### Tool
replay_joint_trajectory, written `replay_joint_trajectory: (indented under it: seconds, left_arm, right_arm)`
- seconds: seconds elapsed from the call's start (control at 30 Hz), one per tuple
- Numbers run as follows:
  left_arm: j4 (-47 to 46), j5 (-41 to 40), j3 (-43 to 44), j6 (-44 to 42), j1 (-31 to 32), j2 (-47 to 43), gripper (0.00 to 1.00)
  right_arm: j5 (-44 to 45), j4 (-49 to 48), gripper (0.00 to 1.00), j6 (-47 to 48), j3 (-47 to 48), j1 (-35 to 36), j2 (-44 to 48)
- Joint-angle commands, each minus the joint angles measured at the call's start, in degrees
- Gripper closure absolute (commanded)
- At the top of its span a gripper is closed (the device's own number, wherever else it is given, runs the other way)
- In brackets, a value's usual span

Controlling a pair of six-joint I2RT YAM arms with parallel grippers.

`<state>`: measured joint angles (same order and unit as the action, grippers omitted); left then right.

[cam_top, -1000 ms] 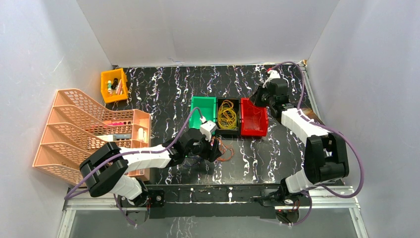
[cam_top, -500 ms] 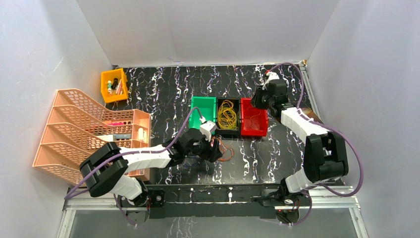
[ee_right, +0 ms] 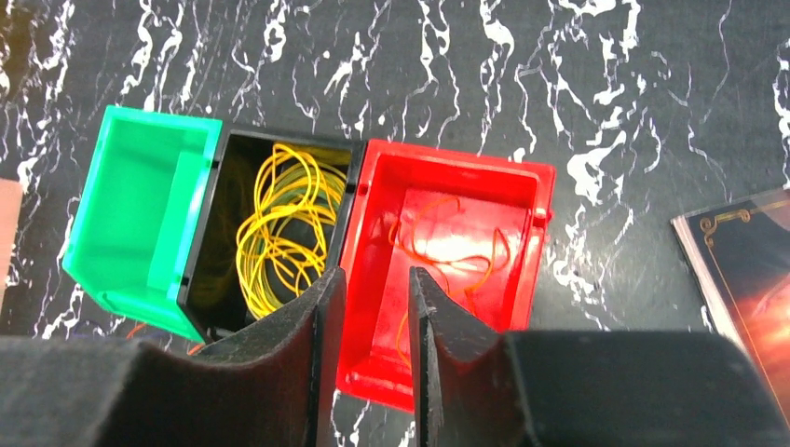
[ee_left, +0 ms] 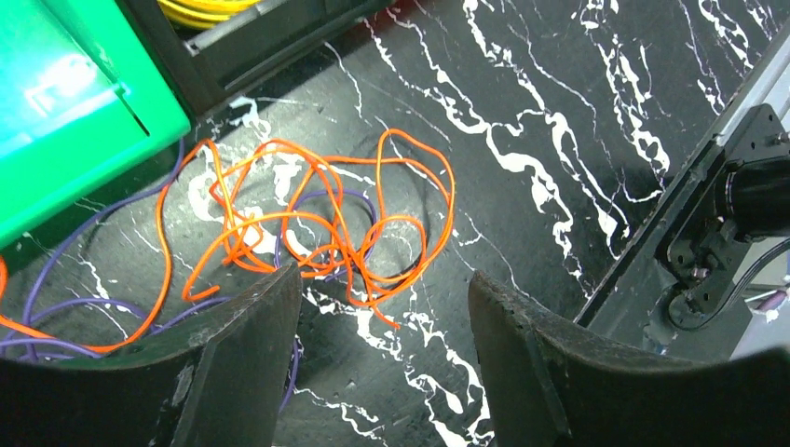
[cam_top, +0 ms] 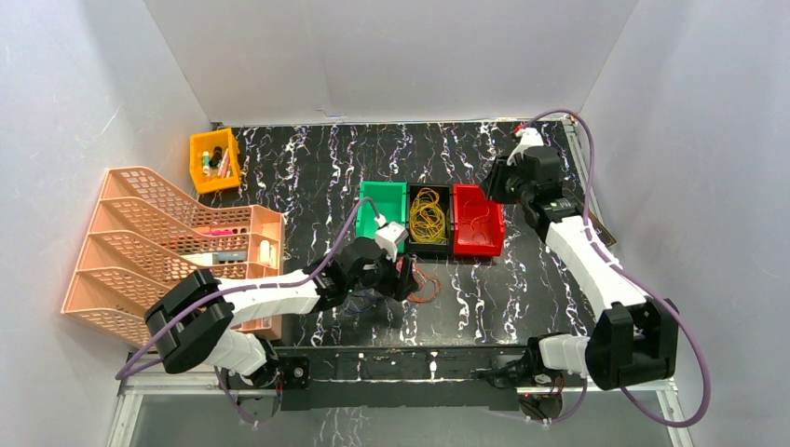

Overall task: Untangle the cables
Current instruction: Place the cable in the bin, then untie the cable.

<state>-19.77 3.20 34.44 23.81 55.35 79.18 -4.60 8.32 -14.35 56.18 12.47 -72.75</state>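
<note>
The left gripper [ee_left: 382, 279] hangs low over the table [cam_top: 326, 168], its fingers wide apart with nothing between them. Just past the tips, mid-frame in its wrist view, lies a loose tangle of orange cables [ee_left: 321, 219]. Purple cables [ee_left: 56, 307] are mixed into it and run off the left edge. The right gripper [ee_right: 374, 279] hovers empty with only a narrow gap between its fingers, above the back part of the red bin [ee_right: 456, 168]. Yellow cables [ee_right: 279, 233] lie coiled in the black bin, and a thin orange loop [ee_right: 447, 242] lies on the red bin's floor. A green bin [ee_right: 140, 223] touches the black one on its left.

The table is black with white marble veins, and plain pale walls [cam_top: 391, 56] close it in on three sides.

In the top view the left gripper covers part of the tangle, and its dark fingers hide strands at the lower left of the wrist view. The contents of the small yellow box [cam_top: 214, 158] at upper left are too small to name.

A peach mesh file rack [cam_top: 168, 242] stands at the left. A dark book [ee_right: 745, 251] is cut off at the right edge, and a metal rail [cam_top: 401, 358] crosses the bottom.
</note>
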Motion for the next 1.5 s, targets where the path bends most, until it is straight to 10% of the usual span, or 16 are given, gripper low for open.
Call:
replay_joint_trajectory:
  seconds: [0.0, 0.63, 1.0, 1.47]
  left_arm:
    - [2.0, -1.9, 3.7, -1.3, 0.3, -1.7, 0.35]
    - [17.7, -11.5, 9.8, -3.2, 0.1, -1.6, 0.35]
    - [19.4, -14.1, 8.2, -4.0, 0.1, -4.7, 0.40]
    - [18.7, -18.2, 1.9, -0.2, 0.1, -12.1, 0.39]
  right_arm:
    - [1.4, 7.1, 0.60, -1.6, 0.5, -0.2, 3.5]
    - [-15.2, 11.2, 0.54, -12.9, -12.8, 0.5, 20.2]
    - [0.6, 0.6, 0.58, -25.6, -18.6, 27.6, 15.9]
    - [11.4, -17.2, 0.60, -27.6, -22.4, 37.7, 3.5]
